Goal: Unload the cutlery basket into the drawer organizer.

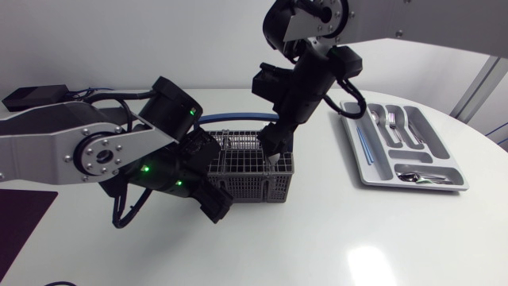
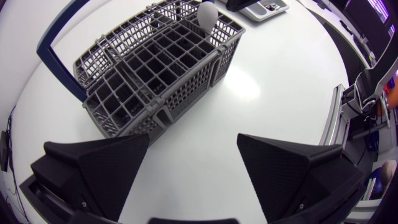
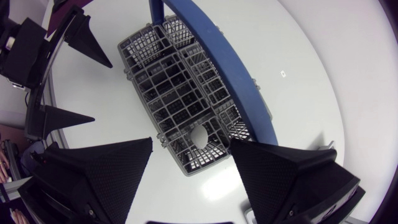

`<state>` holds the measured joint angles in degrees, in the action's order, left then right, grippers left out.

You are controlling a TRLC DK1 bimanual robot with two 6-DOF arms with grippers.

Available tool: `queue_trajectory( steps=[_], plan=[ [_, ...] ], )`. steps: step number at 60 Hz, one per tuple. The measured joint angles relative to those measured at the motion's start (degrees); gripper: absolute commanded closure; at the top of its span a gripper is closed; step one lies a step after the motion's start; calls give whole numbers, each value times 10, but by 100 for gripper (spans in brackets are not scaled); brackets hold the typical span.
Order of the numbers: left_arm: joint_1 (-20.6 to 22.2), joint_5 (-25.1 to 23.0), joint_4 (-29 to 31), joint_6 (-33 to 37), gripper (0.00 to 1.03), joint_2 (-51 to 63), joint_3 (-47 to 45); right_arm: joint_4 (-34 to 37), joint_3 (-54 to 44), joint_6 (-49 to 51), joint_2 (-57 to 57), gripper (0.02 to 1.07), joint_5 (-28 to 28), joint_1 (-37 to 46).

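The grey cutlery basket [image 1: 252,171] with its blue handle [image 3: 219,68] stands mid-table. One spoon [image 2: 207,14] stands in its end compartment, bowl up [image 3: 200,135]. My right gripper [image 1: 276,147] hangs open just above that end of the basket, the spoon's bowl below the gap between its fingers [image 3: 193,167]. My left gripper [image 1: 214,202] is open and empty [image 2: 193,162], raised near the basket's opposite end. The grey drawer organizer [image 1: 361,163] lies at the right and holds forks [image 1: 393,121], knives [image 1: 417,127] and spoons [image 1: 419,176].
My left gripper's two fingers [image 3: 84,40] show beyond the basket's far end in the right wrist view. A blue-handled utensil [image 1: 363,143] lies in the organizer's left slot. A dark mat [image 1: 20,218] sits at the table's left edge.
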<state>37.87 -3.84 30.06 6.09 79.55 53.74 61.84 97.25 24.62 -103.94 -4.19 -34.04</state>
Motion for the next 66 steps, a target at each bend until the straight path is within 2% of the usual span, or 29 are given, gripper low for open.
queue_trajectory(
  steps=[22,24,31,48,53,66],
  plan=[
    [0,-1,0,0,4,0,-6,-115,-117,-54,26,26,30,-19],
    [0,-2,0,0,4,0,-7,-129,-131,-62,33,30,32,-19],
    [0,-2,0,0,4,0,-10,-170,-167,-85,54,37,33,-21],
    [0,-2,0,0,4,0,-10,-253,-240,-134,103,53,16,-8],
    [0,-2,0,0,4,0,-10,-275,-256,-144,112,53,12,0],
    [1,-2,0,0,4,-3,-10,-324,-289,-156,126,61,0,12]
  ],
)
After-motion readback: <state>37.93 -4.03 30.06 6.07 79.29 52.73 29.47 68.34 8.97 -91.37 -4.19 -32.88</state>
